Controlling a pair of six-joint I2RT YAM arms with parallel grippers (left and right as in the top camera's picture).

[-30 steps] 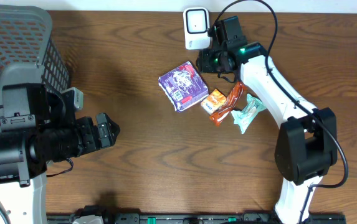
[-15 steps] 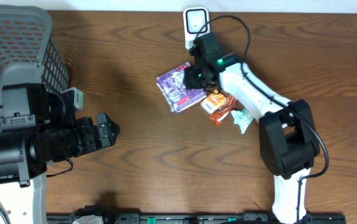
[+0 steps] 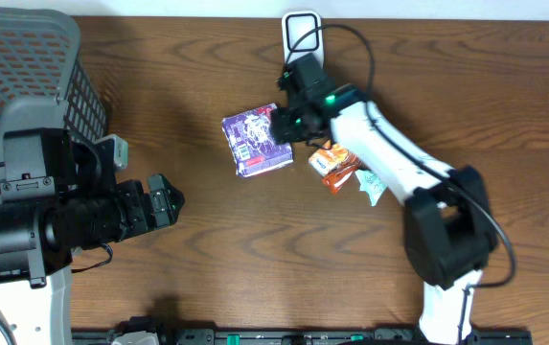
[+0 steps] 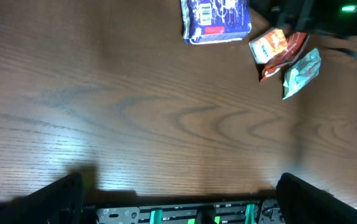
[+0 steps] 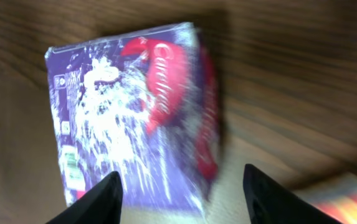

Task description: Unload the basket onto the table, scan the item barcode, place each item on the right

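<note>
My right pincer (image 3: 285, 123) is leaving the white scanner (image 3: 300, 34) and has nudged the purple snack packet (image 3: 255, 144) leftward, jaws spread, gripping nothing; scanning is still waiting.

In the right wrist view the purple packet (image 5: 134, 118) is smeared by blur. Its print is unreadable, its 6 o'clock edge is cut off by the frame, and whether the right gripper (image 5: 179, 183) touches it cannot be told. In the left wrist view the packet is cut off at 12 o'clock, its print too small to read, and the right arm (image 4: 309, 9) at 1 o'clock is a dark blur. Overhead, the basket (image 3: 25, 48) runs off the frame at 10 o'clock, and the white scanner (image 3: 298, 24) at 12 o'clock has its lower end hidden behind that arm.
</note>
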